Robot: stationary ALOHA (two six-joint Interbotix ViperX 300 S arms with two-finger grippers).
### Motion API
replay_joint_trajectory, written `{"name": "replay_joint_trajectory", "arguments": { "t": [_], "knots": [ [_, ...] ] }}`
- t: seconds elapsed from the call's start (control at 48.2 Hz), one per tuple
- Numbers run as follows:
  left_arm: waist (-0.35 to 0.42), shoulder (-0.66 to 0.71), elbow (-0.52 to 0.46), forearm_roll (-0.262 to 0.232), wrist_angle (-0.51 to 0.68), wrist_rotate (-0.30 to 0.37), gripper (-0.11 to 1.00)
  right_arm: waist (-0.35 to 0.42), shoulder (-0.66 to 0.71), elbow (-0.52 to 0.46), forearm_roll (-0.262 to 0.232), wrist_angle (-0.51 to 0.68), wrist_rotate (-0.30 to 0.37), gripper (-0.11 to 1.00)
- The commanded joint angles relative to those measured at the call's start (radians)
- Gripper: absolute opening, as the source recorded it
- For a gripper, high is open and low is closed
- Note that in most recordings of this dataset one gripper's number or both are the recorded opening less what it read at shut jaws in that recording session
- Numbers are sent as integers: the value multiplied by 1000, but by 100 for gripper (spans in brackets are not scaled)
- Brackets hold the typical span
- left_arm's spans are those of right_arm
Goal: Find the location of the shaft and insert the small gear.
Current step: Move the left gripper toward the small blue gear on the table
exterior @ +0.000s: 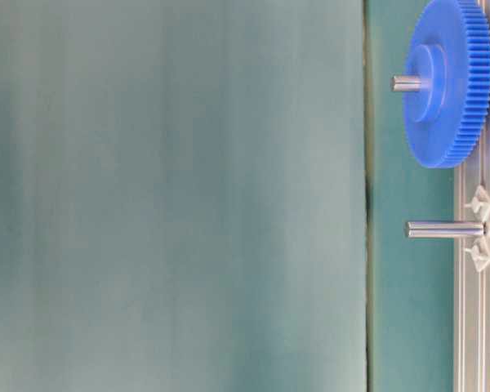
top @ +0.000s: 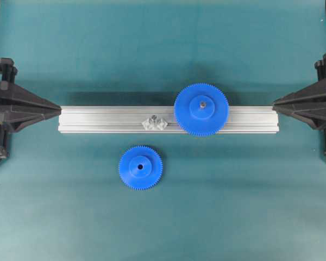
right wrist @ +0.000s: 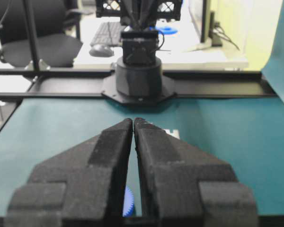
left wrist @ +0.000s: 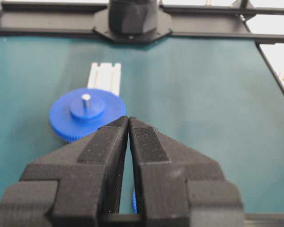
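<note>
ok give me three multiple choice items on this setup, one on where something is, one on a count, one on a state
1. Where does the small gear lie?
A. flat on the mat below the aluminium rail
B. on the bare shaft
C. stacked on the large gear

2. How many blue gears are in the overhead view?
A. one
B. two
C. three

3. How do the jaws of the left tool stand?
A. wide open
B. closed on the small gear
C. closed together, holding nothing

Answers:
1. A, the overhead view shows it alone on the teal mat, apart from the rail.
2. B, one small gear on the mat and one large gear on the rail.
3. C, the left wrist view shows the two pads meeting at their tips with nothing between them.
</note>
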Motion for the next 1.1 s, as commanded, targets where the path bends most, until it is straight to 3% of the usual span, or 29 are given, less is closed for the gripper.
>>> {"name": "replay_joint_trajectory", "arguments": {
  "t": [0.0,0.083,0.228,0.394,0.601,0.788,0.933,1.078],
  "knots": [
    [-21,21,-15,11,14,-38,11,-5,17,-15,3,2,-6,16],
    [-35,40,-26,11,44,-71,8,-5,25,-17,17,97,-3,24],
    [-52,78,-60,11,97,-84,0,-5,25,-40,32,268,23,11],
    [-60,140,-120,11,201,-91,0,-5,28,-60,32,391,34,9],
    [-74,239,-186,11,345,-89,0,-6,43,-77,31,491,34,9],
    [-98,344,-249,11,405,-83,2,-17,66,-74,31,538,34,9],
    [-103,425,-291,12,440,-83,18,-28,77,-74,31,546,34,9],
    [-103,509,-344,11,480,-91,57,-26,77,-74,31,549,34,9]
  ]
}}
